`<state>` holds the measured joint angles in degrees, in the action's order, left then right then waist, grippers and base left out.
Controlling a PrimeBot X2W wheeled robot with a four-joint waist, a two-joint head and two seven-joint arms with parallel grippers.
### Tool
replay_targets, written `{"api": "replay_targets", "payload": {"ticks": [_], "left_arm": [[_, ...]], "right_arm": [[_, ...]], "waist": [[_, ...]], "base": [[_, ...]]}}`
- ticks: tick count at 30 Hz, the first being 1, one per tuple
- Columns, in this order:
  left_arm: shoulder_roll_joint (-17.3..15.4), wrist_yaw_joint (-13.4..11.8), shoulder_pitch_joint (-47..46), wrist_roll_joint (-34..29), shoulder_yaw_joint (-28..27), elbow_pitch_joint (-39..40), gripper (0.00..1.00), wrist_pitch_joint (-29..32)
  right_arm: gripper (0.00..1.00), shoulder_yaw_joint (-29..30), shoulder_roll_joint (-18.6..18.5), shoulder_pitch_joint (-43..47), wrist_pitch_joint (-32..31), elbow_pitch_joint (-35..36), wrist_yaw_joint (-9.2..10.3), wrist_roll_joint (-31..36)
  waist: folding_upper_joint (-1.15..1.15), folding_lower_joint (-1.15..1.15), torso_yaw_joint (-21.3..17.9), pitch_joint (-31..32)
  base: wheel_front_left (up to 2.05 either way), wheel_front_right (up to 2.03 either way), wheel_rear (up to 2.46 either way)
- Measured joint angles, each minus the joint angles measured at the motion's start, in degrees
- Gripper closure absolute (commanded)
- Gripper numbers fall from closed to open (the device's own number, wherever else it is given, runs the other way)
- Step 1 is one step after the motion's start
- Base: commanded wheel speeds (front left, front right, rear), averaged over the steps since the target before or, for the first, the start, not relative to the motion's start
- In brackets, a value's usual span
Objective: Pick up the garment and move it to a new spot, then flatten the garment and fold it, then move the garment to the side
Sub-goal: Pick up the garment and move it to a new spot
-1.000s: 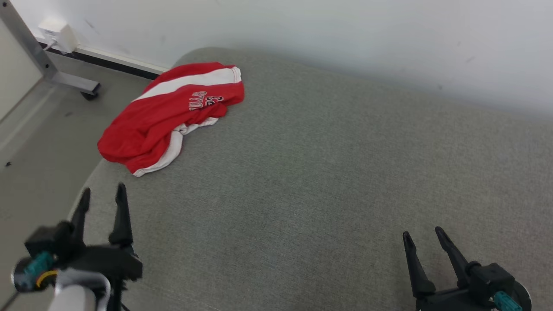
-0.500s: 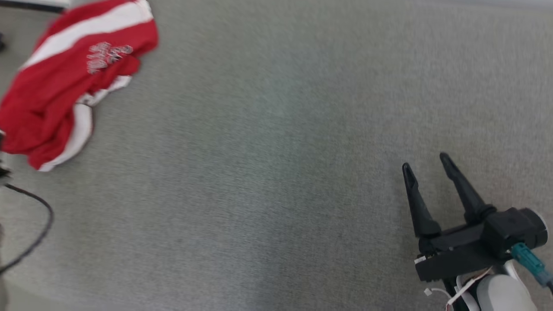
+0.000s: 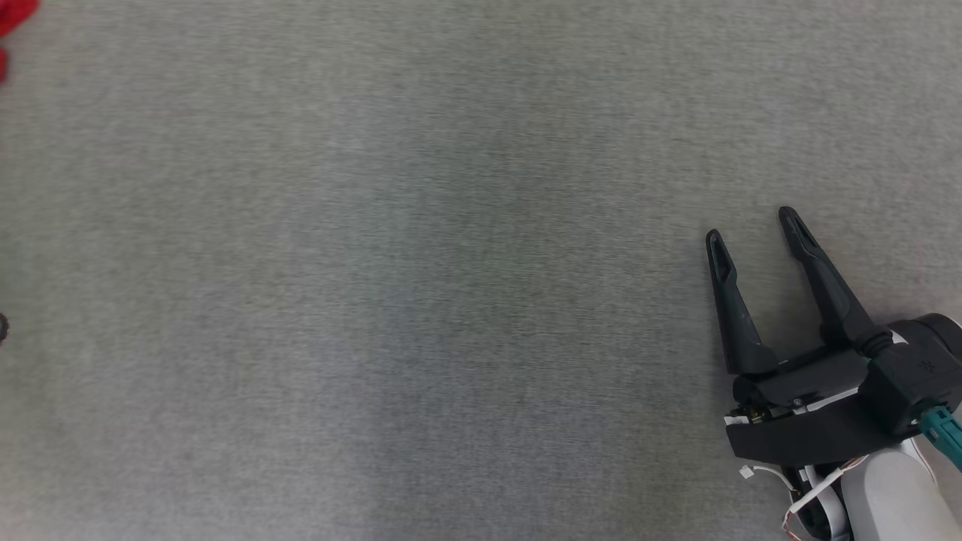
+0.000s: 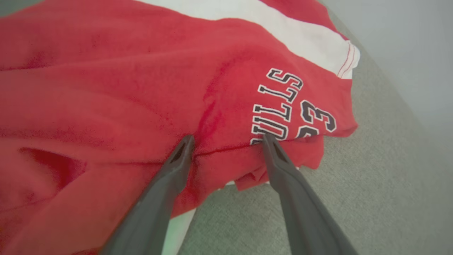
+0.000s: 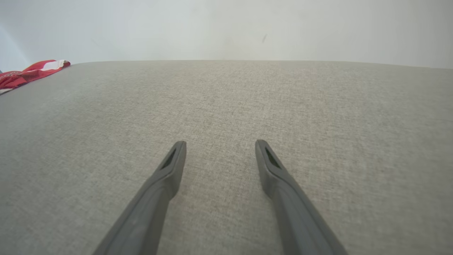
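Note:
The garment (image 4: 148, 81) is a crumpled red top with a white stripe and dark lettering, lying on the grey fabric surface (image 4: 371, 184). In the left wrist view my left gripper (image 4: 228, 140) is open, its two fingertips right at the red cloth with a fold between them. A sliver of the garment (image 3: 11, 19) shows at the head view's top left corner, and its far edge (image 5: 28, 72) at the right wrist view's left. My right gripper (image 3: 751, 225) hovers open over bare fabric at the lower right, far from the garment.
The grey fabric surface (image 3: 421, 285) stretches wide across the head view. A pale wall (image 5: 226, 28) rises behind its far edge. A small dark object (image 3: 2, 328) pokes in at the head view's left edge.
The head camera has swung right and down, so the garment slid out to the top left corner. The left gripper has left the head view. The right gripper sits higher in the picture.

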<state>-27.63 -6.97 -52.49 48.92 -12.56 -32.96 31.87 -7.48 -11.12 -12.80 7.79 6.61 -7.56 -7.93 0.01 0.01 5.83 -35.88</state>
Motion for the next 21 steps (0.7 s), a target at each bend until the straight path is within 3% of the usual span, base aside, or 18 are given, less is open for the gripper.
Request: {"api": "replay_targets", "payload": {"ticks": [3, 6, 7, 8, 14, 21], "left_arm": [[-1.2, -4.5, 1.2, 0.5, -0.3, 1.5, 0.00, 5.7], [-2.7, -6.2, 2.6, 0.5, -0.3, 2.6, 0.00, 8.7], [-3.0, -6.2, 3.2, 0.5, -0.3, 2.9, 0.80, 9.1], [-3.0, -6.2, 3.2, 0.5, -0.3, 2.9, 1.00, 9.1], [-2.5, -4.0, 6.6, 2.2, -0.8, 3.1, 1.00, 9.4], [-1.4, 1.9, 7.9, 2.7, -0.6, 1.0, 1.00, 5.3]], "right_arm": [[0.00, 0.0, 0.3, 0.0, 0.4, -0.1, 0.00, 0.0], [0.00, -0.2, 0.6, 0.0, 0.6, -0.7, 0.00, 0.0], [0.00, -0.3, 0.6, 0.0, 0.7, -1.0, 0.00, 0.0], [0.00, -0.3, 0.6, 0.0, 0.7, -1.0, 0.00, 0.0], [0.00, -0.2, 0.7, 1.9, 0.9, -3.3, 0.00, 0.0], [0.00, -1.3, 1.2, 3.9, 1.6, -5.9, 0.00, -0.9]], "waist": [[-0.01, -0.01, -2.6, -1.1], [-0.01, -0.02, -4.2, -1.2], [-0.01, -0.01, -4.5, -1.0], [-0.01, -0.01, -4.5, -1.0], [-0.01, -0.01, -5.5, 2.0], [0.00, -0.01, -5.2, 8.7]], "base": [[0.00, 0.00, 0.00], [0.00, 0.00, 0.00], [0.00, 0.00, 0.00], [0.00, 0.00, 0.00], [0.00, 0.00, 0.00], [0.00, 0.00, 0.00]]}}
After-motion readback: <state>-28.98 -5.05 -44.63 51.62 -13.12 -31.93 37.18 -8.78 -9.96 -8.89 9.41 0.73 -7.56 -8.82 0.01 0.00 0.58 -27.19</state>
